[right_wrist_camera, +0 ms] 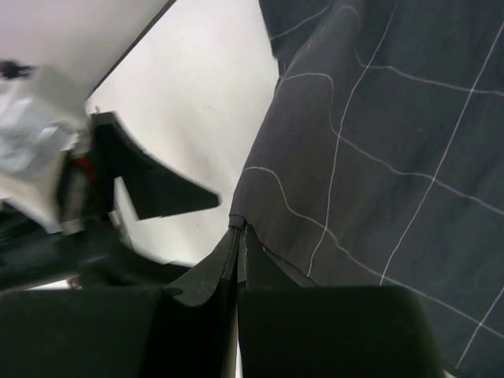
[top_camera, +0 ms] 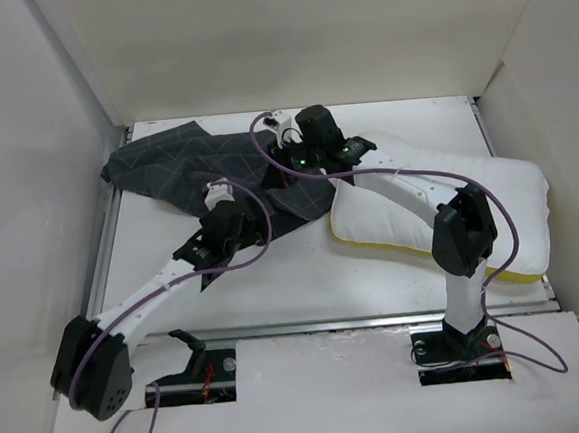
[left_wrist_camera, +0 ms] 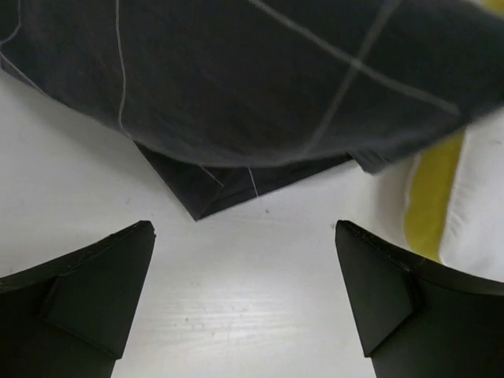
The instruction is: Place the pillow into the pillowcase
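Charcoal pillowcase lies far left on the table, the pillow just right of it. The right claw is clenched on its hem; the left claw gapes, empty, nearby. Opening the mouth seems in hand; next, the left must pinch the other lip.

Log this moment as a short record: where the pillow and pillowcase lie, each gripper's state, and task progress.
pillow: flat on the right side of the table, outside the pillowcase as far as visible
pillowcase: crumpled at back left, one edge lifted near the pillow's left end
left gripper: open, empty, low over the table, facing that edge
right gripper: shut on the pillowcase's edge
progress: pillow not yet in
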Motion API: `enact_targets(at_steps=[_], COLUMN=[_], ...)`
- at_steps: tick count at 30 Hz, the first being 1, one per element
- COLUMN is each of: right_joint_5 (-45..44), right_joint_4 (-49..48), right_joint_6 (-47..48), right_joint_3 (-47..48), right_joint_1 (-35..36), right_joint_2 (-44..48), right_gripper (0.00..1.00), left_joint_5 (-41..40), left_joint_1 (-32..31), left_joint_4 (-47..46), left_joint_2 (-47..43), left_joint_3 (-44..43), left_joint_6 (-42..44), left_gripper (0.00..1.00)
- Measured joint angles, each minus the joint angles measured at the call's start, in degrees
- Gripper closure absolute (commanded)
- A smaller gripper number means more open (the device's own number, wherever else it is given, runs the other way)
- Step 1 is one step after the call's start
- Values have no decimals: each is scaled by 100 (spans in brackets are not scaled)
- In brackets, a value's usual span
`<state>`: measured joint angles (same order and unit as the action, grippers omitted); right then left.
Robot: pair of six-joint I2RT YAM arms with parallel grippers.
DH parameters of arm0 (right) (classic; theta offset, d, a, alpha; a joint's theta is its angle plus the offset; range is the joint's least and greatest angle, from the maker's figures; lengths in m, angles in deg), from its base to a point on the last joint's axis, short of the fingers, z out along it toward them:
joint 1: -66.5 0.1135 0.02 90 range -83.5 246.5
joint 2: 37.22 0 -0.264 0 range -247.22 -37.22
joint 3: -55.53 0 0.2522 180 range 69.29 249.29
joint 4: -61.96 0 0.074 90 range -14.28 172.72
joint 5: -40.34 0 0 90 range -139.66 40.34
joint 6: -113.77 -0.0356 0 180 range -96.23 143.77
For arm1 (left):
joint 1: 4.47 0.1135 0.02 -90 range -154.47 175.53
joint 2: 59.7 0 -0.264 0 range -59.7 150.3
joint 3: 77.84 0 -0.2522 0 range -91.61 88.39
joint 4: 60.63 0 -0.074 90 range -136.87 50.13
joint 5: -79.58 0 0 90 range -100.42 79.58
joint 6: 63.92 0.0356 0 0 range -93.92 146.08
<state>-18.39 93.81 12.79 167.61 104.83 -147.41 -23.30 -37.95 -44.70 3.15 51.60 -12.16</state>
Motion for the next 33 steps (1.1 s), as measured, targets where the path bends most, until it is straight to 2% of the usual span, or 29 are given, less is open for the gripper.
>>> enact_targets(at_steps=[8, 9, 10, 11, 12, 13, 18, 21, 22, 23, 25, 26, 27, 30, 33], right_joint_5=[260, 271, 337, 376, 407, 435, 409, 107, -70, -260, -658, -868, -1088, -1580, -1873], right_joint_4=[361, 404, 459, 509, 555, 605, 892, 979, 1010, 1016, 966, 870, 758, 437, -37], right_joint_6=[-118, -144, -166, -190, -214, -236, -297, -260, -214, -153, 50, 168, 278, 623, 962], right_joint_3=[52, 76, 107, 140, 173, 201, 299, 299, 297, 271, 107, -98, -380, -1423, -2514], right_joint_1=[0, -13, -46, -57, -76, -81, -240, -321, -343, -345, -345, -319, -289, -136, 87], right_joint_2=[0, 0, 0, 0, 0, 0, -26, -26, -26, -26, 20, 81, 197, 662, 1198], right_gripper=[100, 100, 100, 100, 100, 100, 100, 88, 80, 63, 52, 40, 36, 13, 0], left_joint_5=[-1447, -1617, -1746, -1847, -1908, -1945, -2181, -2321, -2356, -2404, -2485, -2516, -2540, -2586, -2636], left_joint_1=[-57, -57, -55, -55, -57, -57, -72, -72, -74, -76, -76, -76, -72, -66, -66], left_joint_4=[-348, -393, -481, -605, -752, -905, -1165, -1060, -973, -850, -560, -376, -188, 374, 863], left_joint_2=[1499, 1628, 1766, 1912, 2048, 2164, 2406, 2352, 2317, 2256, 2118, 2050, 2000, 1978, 1978], left_joint_3=[-691, -787, -874, -962, -1038, -1097, -1318, -1320, -1320, -1320, -1320, -1329, -1346, -1515, -1714], left_joint_6=[-144, -122, -118, -66, -2, 50, 337, 348, 343, 302, 188, 111, 35, -197, -378], left_gripper=[0, 7, 15, 30, 60, 100, 100, 100, 100, 100, 100, 100, 100, 100, 100])
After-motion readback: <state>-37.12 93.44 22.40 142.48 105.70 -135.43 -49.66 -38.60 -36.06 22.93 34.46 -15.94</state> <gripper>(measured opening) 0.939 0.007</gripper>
